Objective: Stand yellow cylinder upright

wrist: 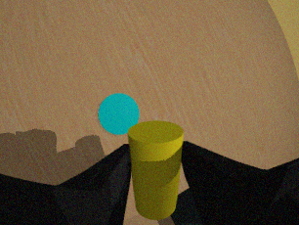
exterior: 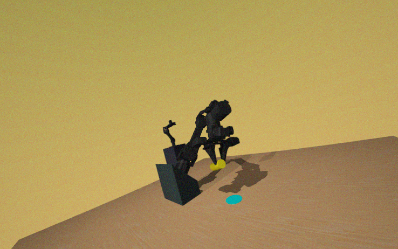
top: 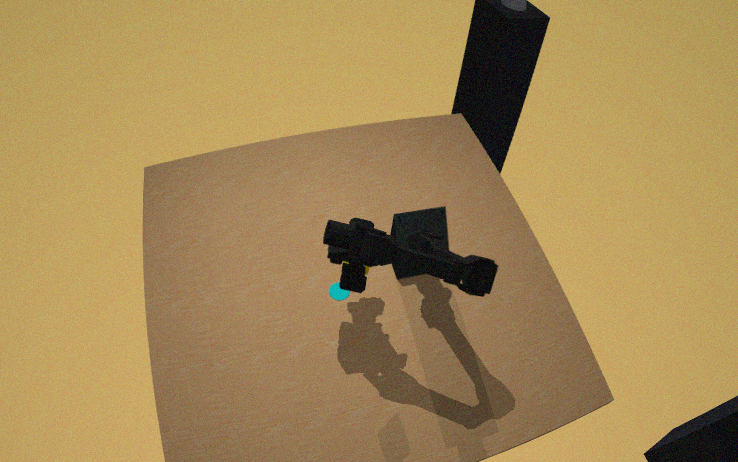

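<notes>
The yellow tall cylinder (top: pixel 367 269) (exterior: pixel 213 166) (wrist: pixel 155 183) is held above the table, lying roughly level across the fingers, with one round end facing the exterior camera. My gripper (exterior: pixel 220 162) (wrist: pixel 154 149) is shut on it, one finger on each side; in the top view the gripper hides most of it. The cyan circle (top: pixel 338 292) (exterior: pixel 234 199) (wrist: pixel 118 113) lies flat on the table with nothing on it. It is up and left of the cylinder's near end in the wrist view, and the gripper partly covers it in the top view.
The arm's dark base block (top: pixel 419 224) (exterior: pixel 180 189) stands beside the gripper. A tall black post (top: pixel 498 81) rises at the table's far corner, and another black block (top: pixel 702 435) is beyond the lower right edge. Arm shadows fall on the table (top: pixel 228 245) (exterior: pixel 308 187).
</notes>
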Controlling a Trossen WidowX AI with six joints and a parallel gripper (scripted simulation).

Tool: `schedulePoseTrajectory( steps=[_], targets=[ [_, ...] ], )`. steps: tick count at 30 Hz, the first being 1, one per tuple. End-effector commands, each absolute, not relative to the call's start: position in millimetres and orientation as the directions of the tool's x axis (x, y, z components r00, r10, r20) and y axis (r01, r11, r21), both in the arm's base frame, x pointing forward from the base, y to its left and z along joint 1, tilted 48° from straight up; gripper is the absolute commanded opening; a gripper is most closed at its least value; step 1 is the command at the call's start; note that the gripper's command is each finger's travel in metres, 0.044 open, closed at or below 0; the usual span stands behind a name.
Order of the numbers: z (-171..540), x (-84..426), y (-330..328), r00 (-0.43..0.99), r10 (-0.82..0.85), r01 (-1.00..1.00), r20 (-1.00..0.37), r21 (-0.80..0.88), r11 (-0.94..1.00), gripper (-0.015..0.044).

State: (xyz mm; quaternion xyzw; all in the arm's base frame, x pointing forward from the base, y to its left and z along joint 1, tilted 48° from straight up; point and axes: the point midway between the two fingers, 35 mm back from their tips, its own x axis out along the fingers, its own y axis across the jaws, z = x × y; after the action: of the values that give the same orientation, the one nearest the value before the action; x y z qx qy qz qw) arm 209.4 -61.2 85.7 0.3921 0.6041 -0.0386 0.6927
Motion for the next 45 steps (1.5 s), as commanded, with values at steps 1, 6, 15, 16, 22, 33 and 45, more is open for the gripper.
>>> schedulePoseTrajectory(
  steps=[1, 6, 15, 16, 22, 33, 45],
  targets=[
    [85.7, 208.2, -61.0, 0.277, 0.397, 0.534, -0.875, 0.483, 0.694, 0.0105],
    [85.4, 206.9, -60.1, 0.291, 0.371, 0.539, -0.882, 0.471, 0.698, 0.0105],
    [84.9, 204.7, -58.7, 0.317, 0.324, 0.550, -0.891, 0.451, 0.703, 0.0105],
    [84.8, 204.5, -58.6, 0.320, 0.319, 0.551, -0.892, 0.449, 0.704, 0.0105],
    [84.5, 203.3, -57.8, 0.340, 0.287, 0.558, -0.895, 0.438, 0.705, 0.0105],
    [83.8, 201.3, -56.9, 0.378, 0.231, 0.571, -0.897, 0.422, 0.704, 0.0105],
    [83.2, 199.6, -56.3, 0.423, 0.170, 0.585, -0.890, 0.412, 0.699, 0.0105]
  ],
)
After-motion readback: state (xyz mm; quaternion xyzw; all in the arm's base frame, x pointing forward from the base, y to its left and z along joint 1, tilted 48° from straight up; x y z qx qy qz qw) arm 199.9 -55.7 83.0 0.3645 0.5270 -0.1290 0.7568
